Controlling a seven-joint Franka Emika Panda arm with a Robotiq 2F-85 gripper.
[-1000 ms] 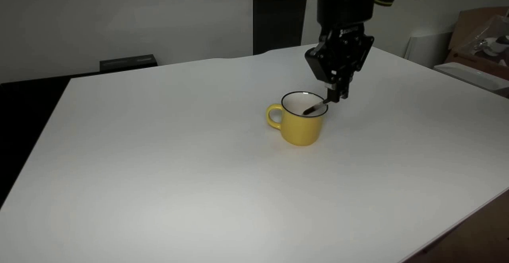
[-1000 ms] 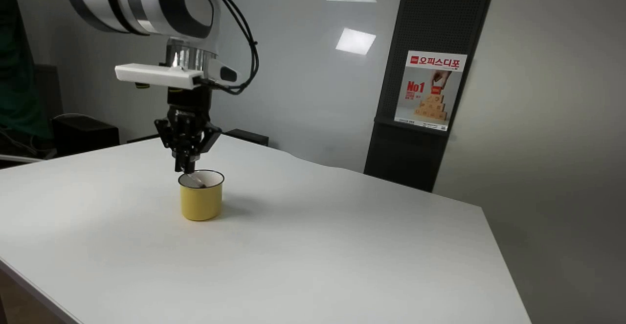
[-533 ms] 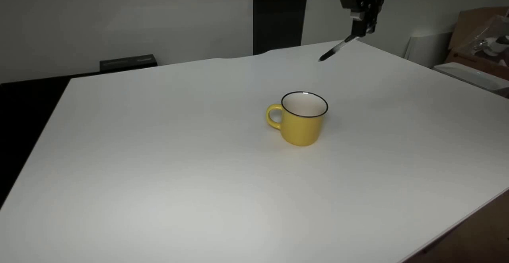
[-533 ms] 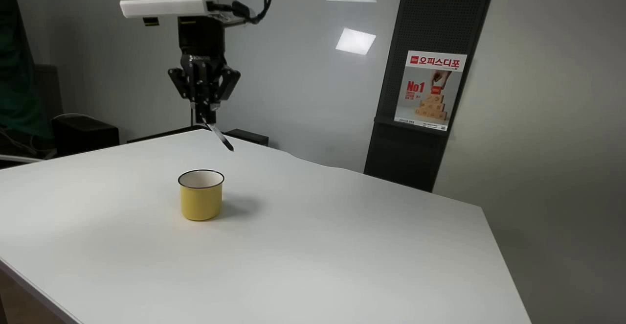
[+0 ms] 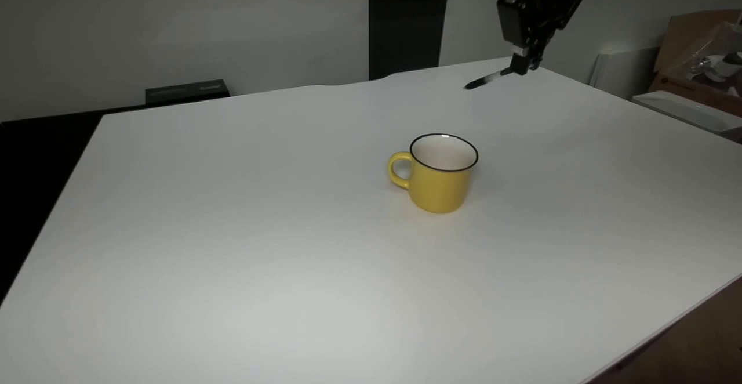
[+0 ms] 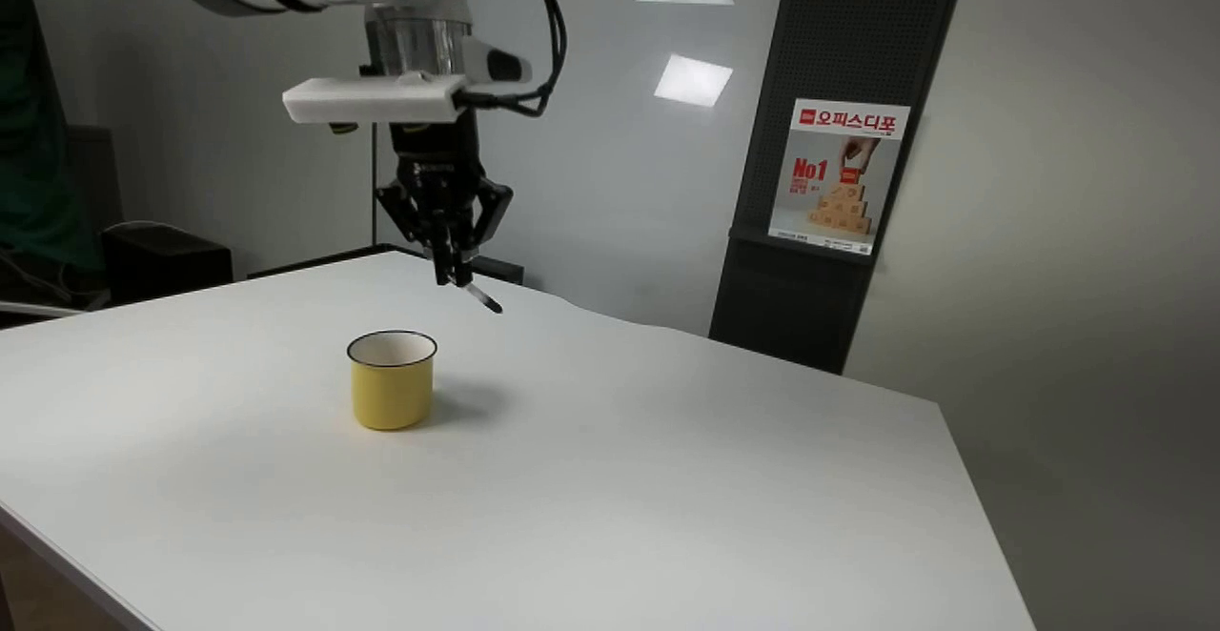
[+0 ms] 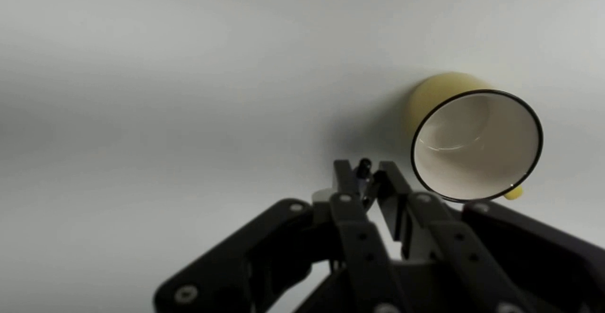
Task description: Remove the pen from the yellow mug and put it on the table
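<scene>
The yellow mug stands upright on the white table, with its handle to the left in an exterior view. The mug also shows in an exterior view and at the right of the wrist view; its inside is empty. My gripper is shut on the pen, a thin stick with a dark end and a clear shaft. The pen sticks out slanting downward from the fingertips, beyond the mug. In the wrist view the pen's dark end shows between the fingers. Its exact height above the table is unclear.
A black box sits beyond the table's far edge in an exterior view. A cardboard box and a white tray are beyond the right edge. A dark panel with a poster stands behind the table.
The pen has come up out of the mug with my gripper. In the last half second the gripper has come lower, tilted, and moved right in an exterior view. The mug has not moved.
</scene>
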